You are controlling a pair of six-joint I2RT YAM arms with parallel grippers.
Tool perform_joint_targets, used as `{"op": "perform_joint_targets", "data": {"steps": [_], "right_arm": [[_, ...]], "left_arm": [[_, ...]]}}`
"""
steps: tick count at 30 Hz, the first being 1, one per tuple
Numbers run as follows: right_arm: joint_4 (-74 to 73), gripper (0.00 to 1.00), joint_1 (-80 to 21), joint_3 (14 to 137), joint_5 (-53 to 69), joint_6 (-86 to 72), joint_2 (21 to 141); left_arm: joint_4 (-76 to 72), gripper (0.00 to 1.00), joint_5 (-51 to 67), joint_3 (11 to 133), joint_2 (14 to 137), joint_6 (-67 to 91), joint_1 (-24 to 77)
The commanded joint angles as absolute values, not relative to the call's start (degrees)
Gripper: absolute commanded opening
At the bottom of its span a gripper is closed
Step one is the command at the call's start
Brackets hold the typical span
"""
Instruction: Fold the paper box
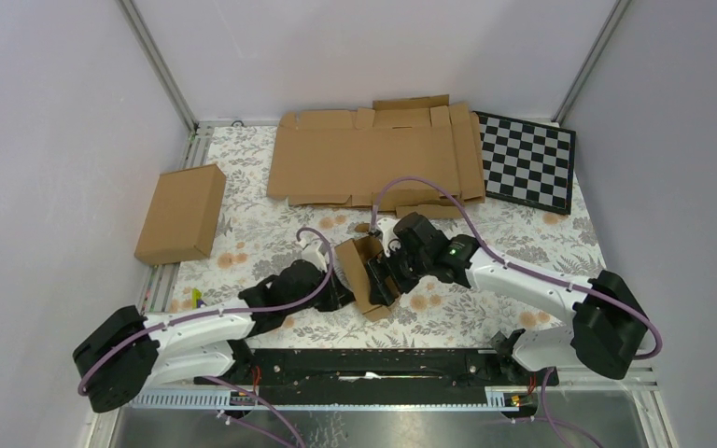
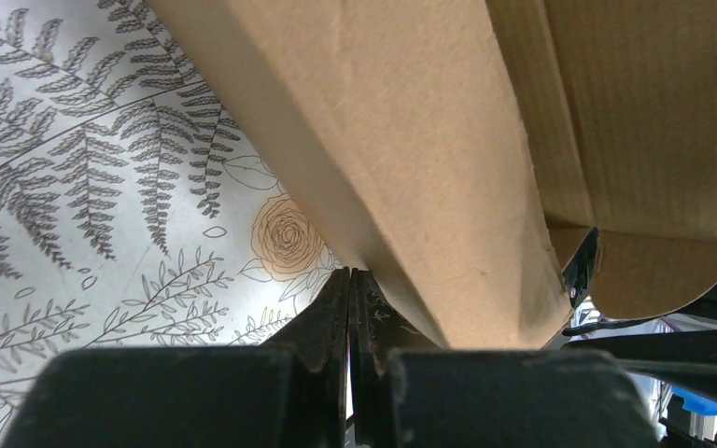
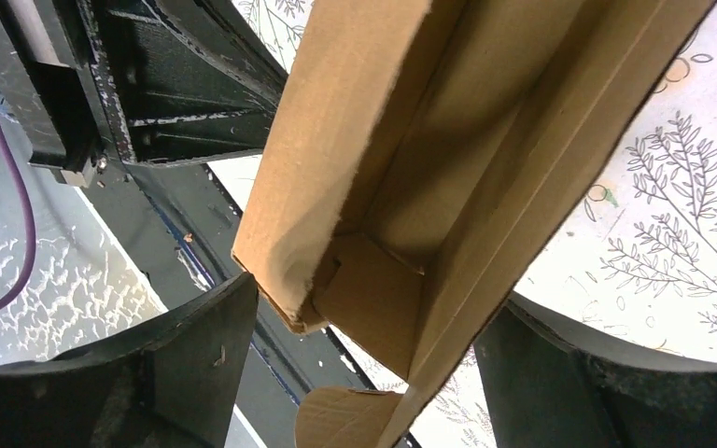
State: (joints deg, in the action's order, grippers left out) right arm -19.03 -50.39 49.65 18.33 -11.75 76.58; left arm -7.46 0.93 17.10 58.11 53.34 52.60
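Note:
The paper box (image 1: 364, 275) is a small brown cardboard mailer, partly folded, standing tilted on the floral cloth between my two arms. My left gripper (image 1: 339, 289) is shut with nothing between its fingers. In the left wrist view its tips (image 2: 350, 280) lie against the underside of the box's outer wall (image 2: 411, 159). My right gripper (image 1: 389, 273) is open. In the right wrist view its fingers (image 3: 196, 345) stand wide on either side of the box's open end (image 3: 401, 187), where the inside walls and a rounded tab (image 3: 350, 415) show.
A larger closed carton (image 1: 182, 213) lies at the left. Wide flat cardboard sheets (image 1: 373, 154) lie at the back, with a checkerboard (image 1: 527, 161) at the back right. The black base rail (image 1: 373, 366) runs along the near edge.

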Motion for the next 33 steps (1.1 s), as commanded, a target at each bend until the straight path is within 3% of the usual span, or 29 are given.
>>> {"op": "perform_joint_targets", "data": {"steps": [1, 13, 16, 18, 22, 30, 33], "right_arm": [[-18.8, 0.88, -51.1, 51.1, 20.3, -13.0, 77.8], [-19.1, 0.91, -54.4, 53.5, 16.8, -15.9, 81.6], [-21.4, 0.83, -55.2, 54.6, 13.8, -15.7, 83.5], [-22.5, 0.72, -55.2, 54.9, 11.6, -15.5, 83.9], [-24.7, 0.6, -55.2, 55.0, 7.3, -14.6, 82.9], [-26.7, 0.61, -55.2, 53.4, 8.5, -10.3, 79.4], [-28.5, 0.69, -55.1, 53.4, 9.7, -8.3, 79.0]], "left_arm": [[-17.5, 0.0, 3.0, 19.5, 60.7, 52.6, 52.8], [-26.5, 0.0, 5.7, 19.2, 67.5, 53.5, 52.9], [-28.2, 0.0, 6.2, 19.4, 69.0, 53.5, 52.9], [-27.1, 0.0, 5.7, 19.5, 68.6, 53.0, 52.9], [-19.6, 0.0, 1.5, 19.3, 61.7, 51.7, 52.9], [-2.2, 0.0, -5.8, 22.7, 48.0, 45.2, 50.7], [3.4, 0.13, -5.9, 25.4, 45.7, 42.3, 47.4]]}}
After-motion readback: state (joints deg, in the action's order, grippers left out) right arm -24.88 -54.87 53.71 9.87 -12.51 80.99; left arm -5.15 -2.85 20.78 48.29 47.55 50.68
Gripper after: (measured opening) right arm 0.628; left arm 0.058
